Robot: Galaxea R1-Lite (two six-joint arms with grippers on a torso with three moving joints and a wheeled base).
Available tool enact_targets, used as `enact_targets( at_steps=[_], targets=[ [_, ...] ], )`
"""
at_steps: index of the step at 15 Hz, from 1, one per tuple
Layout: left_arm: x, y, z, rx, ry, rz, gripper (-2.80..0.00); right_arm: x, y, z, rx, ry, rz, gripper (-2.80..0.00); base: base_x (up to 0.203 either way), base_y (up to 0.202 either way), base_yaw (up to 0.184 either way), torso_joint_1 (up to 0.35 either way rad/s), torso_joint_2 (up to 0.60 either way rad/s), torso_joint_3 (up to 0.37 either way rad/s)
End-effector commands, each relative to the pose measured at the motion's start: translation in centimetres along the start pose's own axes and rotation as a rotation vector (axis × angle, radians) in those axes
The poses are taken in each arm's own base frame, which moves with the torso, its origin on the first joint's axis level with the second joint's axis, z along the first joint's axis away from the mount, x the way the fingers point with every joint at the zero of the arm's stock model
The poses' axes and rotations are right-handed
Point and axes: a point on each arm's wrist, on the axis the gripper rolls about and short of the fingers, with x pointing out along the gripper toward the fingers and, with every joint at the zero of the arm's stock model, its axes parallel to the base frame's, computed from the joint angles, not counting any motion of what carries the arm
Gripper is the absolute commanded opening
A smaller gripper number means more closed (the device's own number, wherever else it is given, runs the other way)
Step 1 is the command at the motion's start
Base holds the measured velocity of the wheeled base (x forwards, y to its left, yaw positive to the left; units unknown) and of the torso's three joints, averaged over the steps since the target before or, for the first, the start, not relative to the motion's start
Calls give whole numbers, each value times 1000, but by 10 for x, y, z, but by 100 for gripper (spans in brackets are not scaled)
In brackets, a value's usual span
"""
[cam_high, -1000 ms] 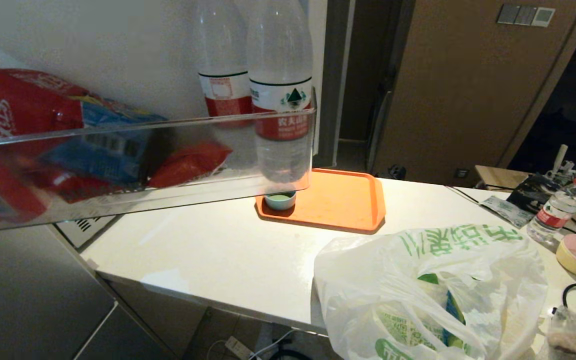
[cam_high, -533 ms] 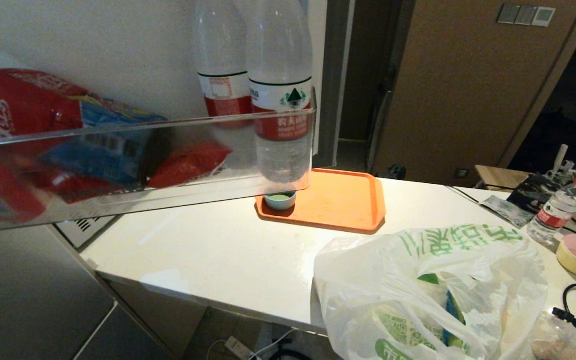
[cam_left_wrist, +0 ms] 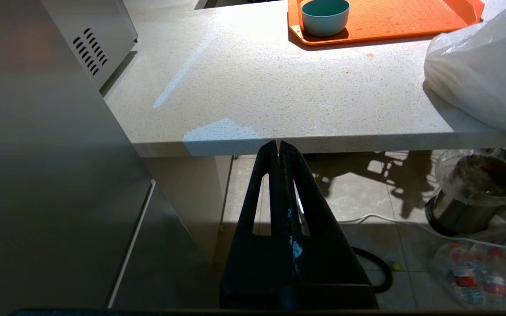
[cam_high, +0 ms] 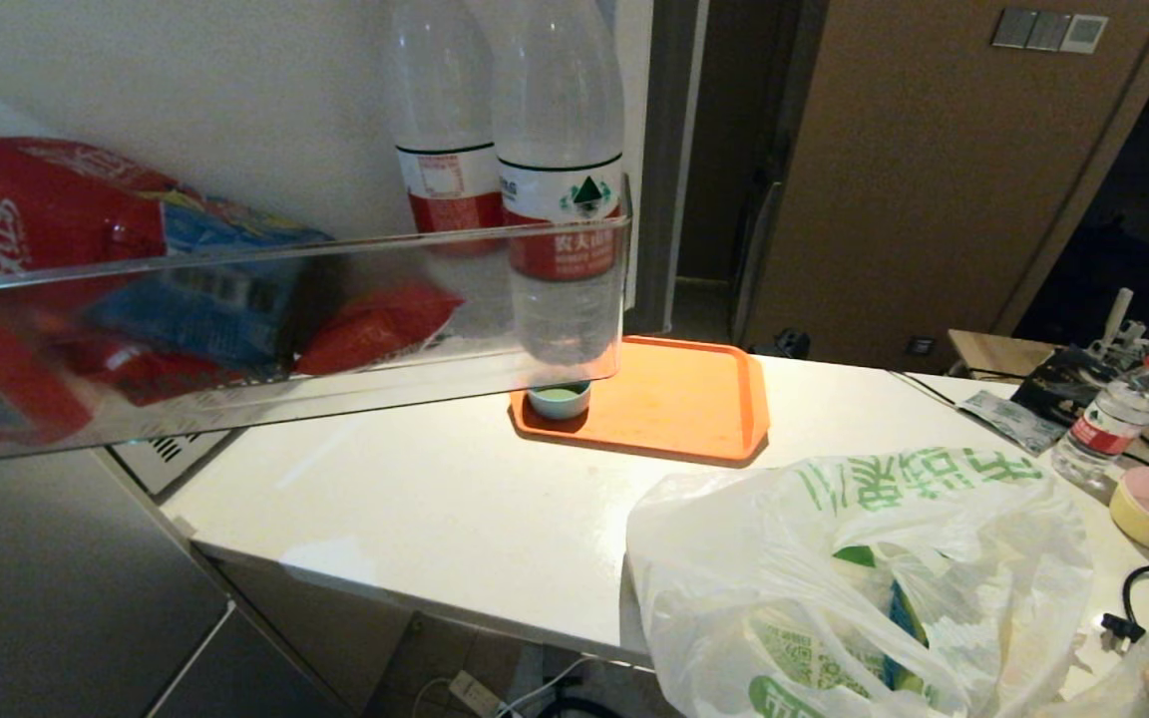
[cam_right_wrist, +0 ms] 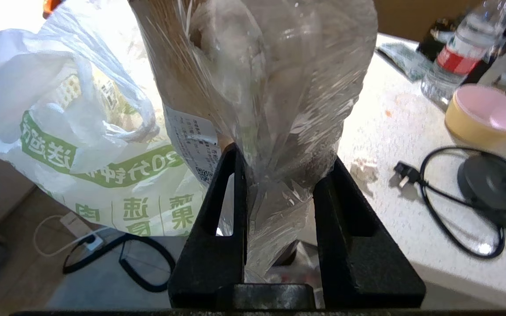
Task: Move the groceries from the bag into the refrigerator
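Bag: white plastic, green characters, slumped on the near right part of the white counter, mouth loose, green packs inside. Clear-wrapped pack of pale lumps: clamped between the fingers of my right gripper, just beside the bag. My left gripper: fingers pressed together, empty, below the counter edge. Refrigerator: door shelf holds 2 water bottles and red snack packs. Orange tray: 1 small cup.

clear-wrapped pack cut off at top edge, bag's lower part cropped, its contents veiled
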Motion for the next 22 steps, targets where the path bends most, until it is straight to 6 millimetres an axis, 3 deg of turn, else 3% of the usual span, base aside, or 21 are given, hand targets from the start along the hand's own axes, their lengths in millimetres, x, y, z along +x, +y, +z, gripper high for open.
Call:
enact_targets(
  at_steps=[1, 4, 9, 22],
  targets=[
    [0, 0, 0, 2, 2, 2, -280, -1, 0, 0, -1, -9, 6, -280, 0, 0, 0, 0, 0, 0],
    [0, 1, 0, -12, 9, 29, -280, 0, -1, 0, 92, -18, -36, -280, 0, 0, 0, 0, 0, 0],
    [0, 1, -1, -46, 10, 36, -280, 0, -1, 0, 104, -27, -47, -280, 0, 0, 0, 0, 0, 0],
    [0, 1, 0, -98, 5, 51, -280, 0, -1, 0, 104, -27, -46, -280, -187, 0, 1, 1, 2, 2]
  ],
)
